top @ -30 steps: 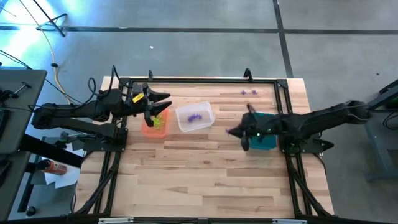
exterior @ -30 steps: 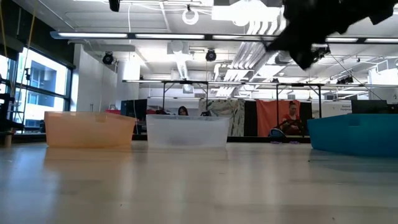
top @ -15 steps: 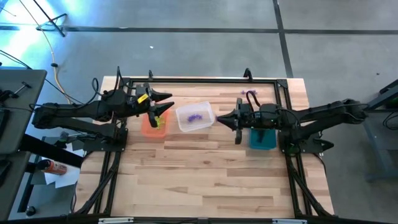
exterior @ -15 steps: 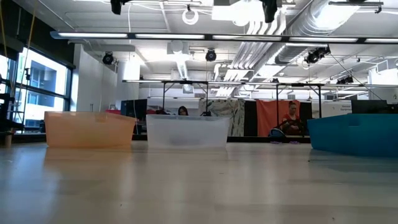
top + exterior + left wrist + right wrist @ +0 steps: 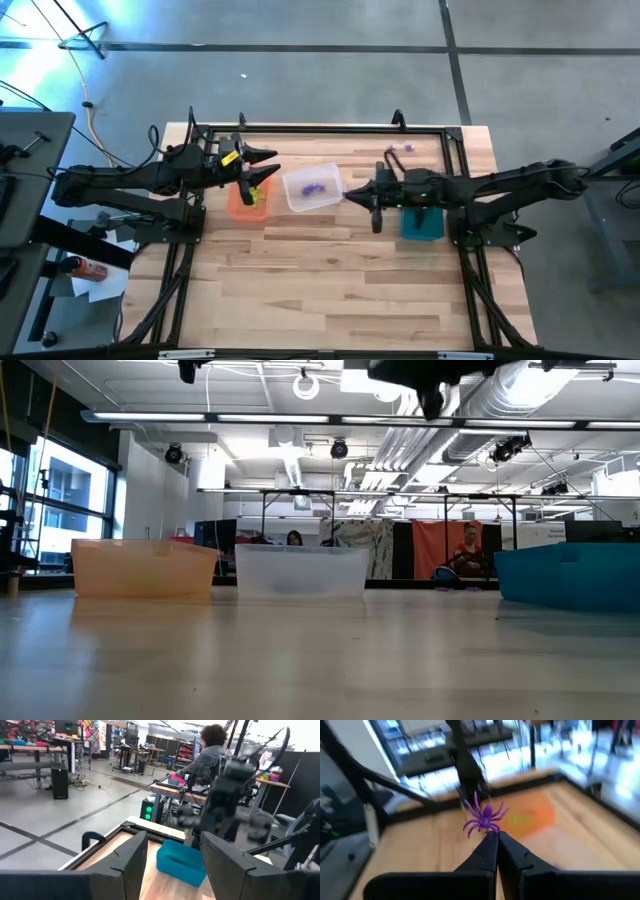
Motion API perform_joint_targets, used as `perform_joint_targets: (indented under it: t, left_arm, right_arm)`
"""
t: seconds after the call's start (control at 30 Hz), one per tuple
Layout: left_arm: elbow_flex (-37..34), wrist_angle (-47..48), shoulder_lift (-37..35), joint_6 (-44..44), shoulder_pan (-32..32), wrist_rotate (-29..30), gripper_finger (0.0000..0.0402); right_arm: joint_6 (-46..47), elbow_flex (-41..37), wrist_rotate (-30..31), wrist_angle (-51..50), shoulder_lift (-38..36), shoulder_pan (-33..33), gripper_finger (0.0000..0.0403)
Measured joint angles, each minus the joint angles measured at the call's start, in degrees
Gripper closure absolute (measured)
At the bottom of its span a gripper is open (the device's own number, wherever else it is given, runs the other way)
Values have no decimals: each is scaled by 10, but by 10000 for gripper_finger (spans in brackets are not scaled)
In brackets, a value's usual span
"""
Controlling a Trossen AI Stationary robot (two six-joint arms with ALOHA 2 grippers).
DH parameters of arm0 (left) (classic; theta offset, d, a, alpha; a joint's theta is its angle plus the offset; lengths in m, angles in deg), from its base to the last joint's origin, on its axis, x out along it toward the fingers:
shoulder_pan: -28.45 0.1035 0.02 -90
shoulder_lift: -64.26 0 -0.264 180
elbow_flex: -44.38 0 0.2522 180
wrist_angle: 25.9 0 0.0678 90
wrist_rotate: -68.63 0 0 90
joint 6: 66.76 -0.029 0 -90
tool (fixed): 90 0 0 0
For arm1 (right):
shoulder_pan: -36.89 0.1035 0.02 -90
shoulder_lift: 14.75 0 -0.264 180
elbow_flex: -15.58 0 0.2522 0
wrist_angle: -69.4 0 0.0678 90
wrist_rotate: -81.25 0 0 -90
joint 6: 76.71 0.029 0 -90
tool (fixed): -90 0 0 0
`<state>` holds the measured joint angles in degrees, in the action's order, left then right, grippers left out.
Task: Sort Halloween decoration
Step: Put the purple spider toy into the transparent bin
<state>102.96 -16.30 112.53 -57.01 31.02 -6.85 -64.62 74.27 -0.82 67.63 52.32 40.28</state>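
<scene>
The right tool [image 5: 496, 836], pinching a purple spider [image 5: 485, 817], hangs beside the clear bin [image 5: 313, 188] holding purple ones; probably more remain at the table's [image 5: 330, 280] far edge.

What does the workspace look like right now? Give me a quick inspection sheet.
Surface: wooden table, front half bare.
Job's things: purple spiders in the clear bin; yellow-green ones in the orange bin; teal bin contents hidden by the arm; a few purple pieces loose near the far edge.
Clutter: nothing seen on the table.
Grippers: right tool shut on a purple spider, beside the clear bin; left tool open over the orange bin.
Cables: yellow cable on the floor, left.
Surroundings: a person at a bench beyond the table.
</scene>
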Motion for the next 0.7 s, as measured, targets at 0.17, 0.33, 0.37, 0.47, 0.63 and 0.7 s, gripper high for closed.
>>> perform_joint_targets:
  t: [0.17,0.33,0.37,0.47,0.63,0.7]
  left_arm:
    - [0,-1,0,20,0,-18,232]
    - [0,-2,0,21,0,-26,232]
    - [0,-3,0,21,0,-26,232]
    - [0,-5,0,21,0,-26,232]
    - [0,-5,-1,21,0,-26,232]
    - [0,-4,-1,21,0,-26,232]
  right_arm:
    - [59,14,-5,-16,82,-29,403]
    - [120,119,-21,-114,196,-81,403]
    - [134,146,-21,-149,221,-92,403]
    - [163,221,-23,-244,291,-122,403]
    - [166,311,-28,-343,394,-157,403]
    - [180,338,-38,-364,426,-166,403]
